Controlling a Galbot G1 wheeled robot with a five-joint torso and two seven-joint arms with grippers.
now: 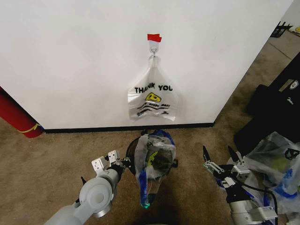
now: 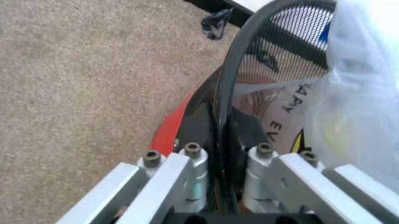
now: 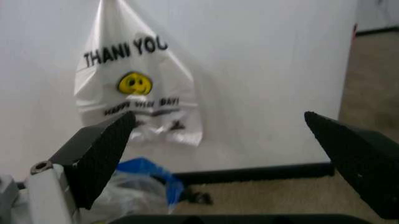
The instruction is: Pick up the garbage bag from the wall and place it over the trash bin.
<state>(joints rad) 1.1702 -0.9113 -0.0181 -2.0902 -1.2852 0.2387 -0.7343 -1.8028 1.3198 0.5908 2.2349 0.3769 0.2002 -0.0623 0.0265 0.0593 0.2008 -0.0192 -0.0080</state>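
The trash bin [image 1: 131, 151], black wire mesh with a red base, stands on the carpet just in front of the wall [image 1: 70, 56]. The garbage bag [image 1: 154, 161], translucent with blue patches, sits in the bin and hangs down over its near side. My left gripper [image 1: 124, 162] is at the bin's left rim. In the left wrist view its fingers [image 2: 190, 163] straddle the rim [image 2: 249, 42] closely, with the garbage bag [image 2: 361, 93] right beside them. My right gripper [image 1: 217, 150] hovers open to the right of the bin, with its jaws wide apart [image 3: 218, 119] and holding nothing.
A whiter "THANK YOU" smiley bag [image 1: 152, 101] hangs from a metal hook [image 1: 153, 47] under red tape [image 1: 153, 37], directly above the bin. A red cylinder [image 1: 16, 117] leans at the left. Black cases [image 1: 276, 108] and bulging clear-and-blue bags [image 1: 276, 161] crowd the right.
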